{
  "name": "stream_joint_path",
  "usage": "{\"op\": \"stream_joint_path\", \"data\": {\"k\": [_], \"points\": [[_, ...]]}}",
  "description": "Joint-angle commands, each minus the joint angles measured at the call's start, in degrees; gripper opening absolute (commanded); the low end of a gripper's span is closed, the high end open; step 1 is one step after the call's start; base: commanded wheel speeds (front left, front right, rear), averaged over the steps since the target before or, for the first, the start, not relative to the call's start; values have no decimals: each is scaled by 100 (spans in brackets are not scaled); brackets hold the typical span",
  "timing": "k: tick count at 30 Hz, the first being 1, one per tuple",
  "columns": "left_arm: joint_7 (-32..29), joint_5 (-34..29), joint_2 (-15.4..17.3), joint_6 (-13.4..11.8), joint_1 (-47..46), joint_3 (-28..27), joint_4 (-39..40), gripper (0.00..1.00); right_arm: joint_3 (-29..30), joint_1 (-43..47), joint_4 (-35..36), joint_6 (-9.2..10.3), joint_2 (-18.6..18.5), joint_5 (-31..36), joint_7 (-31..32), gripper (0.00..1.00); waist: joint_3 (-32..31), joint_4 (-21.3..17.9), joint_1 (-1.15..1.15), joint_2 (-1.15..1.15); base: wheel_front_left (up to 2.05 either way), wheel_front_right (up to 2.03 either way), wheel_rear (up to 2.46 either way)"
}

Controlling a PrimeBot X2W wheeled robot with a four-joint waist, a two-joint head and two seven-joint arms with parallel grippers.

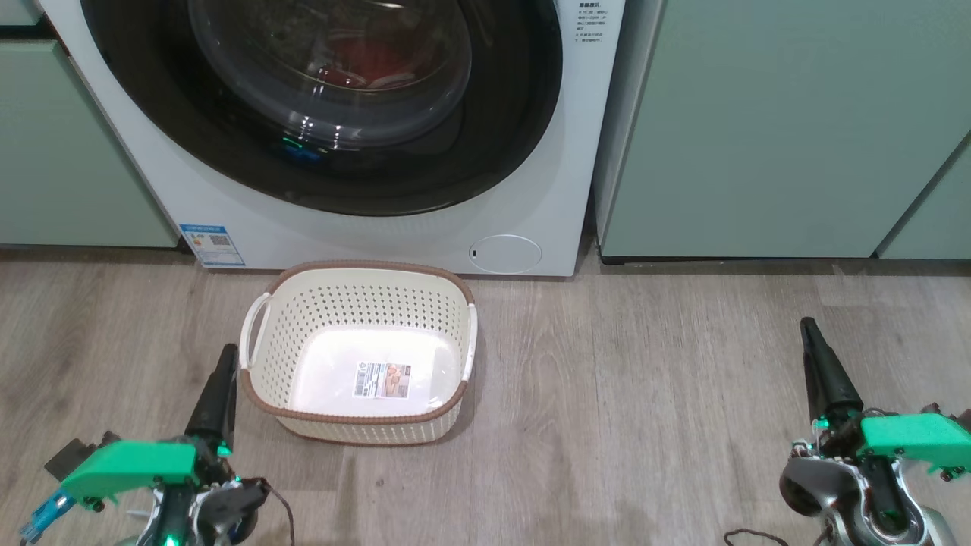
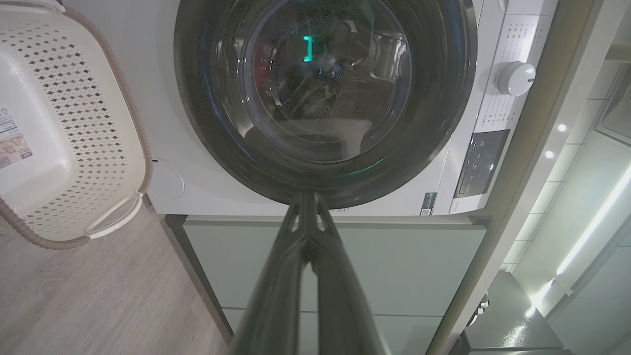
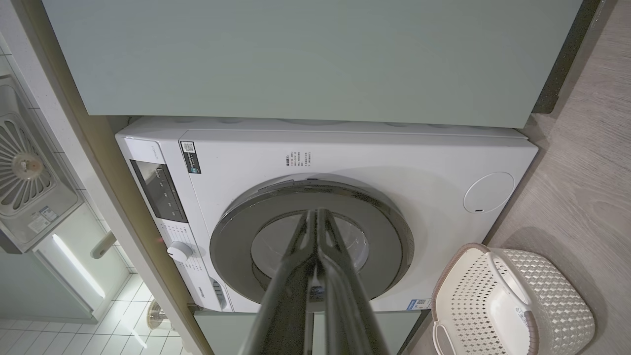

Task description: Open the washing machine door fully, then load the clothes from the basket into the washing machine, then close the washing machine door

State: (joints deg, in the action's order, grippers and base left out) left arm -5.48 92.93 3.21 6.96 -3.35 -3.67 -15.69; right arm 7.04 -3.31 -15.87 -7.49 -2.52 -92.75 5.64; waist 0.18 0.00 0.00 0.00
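The white washing machine (image 1: pixel 531 197) stands ahead with its round black-rimmed door (image 1: pixel 493 144) shut flat against the front. Red clothes (image 1: pixel 372 57) show dimly through the domed glass, inside the drum. On the floor before the machine sits the cream basket (image 1: pixel 356 271), holding nothing but the label sticker on its base. My left gripper (image 1: pixel 227 353) is shut, low at the basket's left side and apart from it. My right gripper (image 1: pixel 809 326) is shut over bare floor far to the right. The left wrist view looks past the shut left gripper (image 2: pixel 308 197) at the door (image 2: pixel 207 123), with the basket (image 2: pixel 125 98) beside it. Beyond the shut right gripper (image 3: pixel 315 214), the right wrist view shows the door (image 3: pixel 231 246) and basket (image 3: pixel 557 286).
Pale green cabinet doors (image 1: pixel 758 129) flank the machine on both sides. A round service flap (image 1: pixel 506 254) and a blue energy sticker (image 1: pixel 214 244) sit low on its front. The control panel with a white knob (image 2: pixel 512 79) lies along the machine's top. Wood-look floor (image 1: pixel 645 394) stretches between the grippers.
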Motion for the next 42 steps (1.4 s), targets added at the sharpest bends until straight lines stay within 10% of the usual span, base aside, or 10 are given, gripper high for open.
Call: {"op": "stream_joint_path", "data": {"k": [1, 42], "points": [[-31, -4, 31, 53, -276, -197, 168, 0, -102, -282, 187, 0, -74, 17, 44, 0, 0, 0, 0, 0, 0, 0, 0], [-63, -37, 3, 53, -280, -237, 166, 0, -76, -285, 186, 0, -57, 39, 65, 0, 0, 0, 0, 0, 0, 0, 0]]}}
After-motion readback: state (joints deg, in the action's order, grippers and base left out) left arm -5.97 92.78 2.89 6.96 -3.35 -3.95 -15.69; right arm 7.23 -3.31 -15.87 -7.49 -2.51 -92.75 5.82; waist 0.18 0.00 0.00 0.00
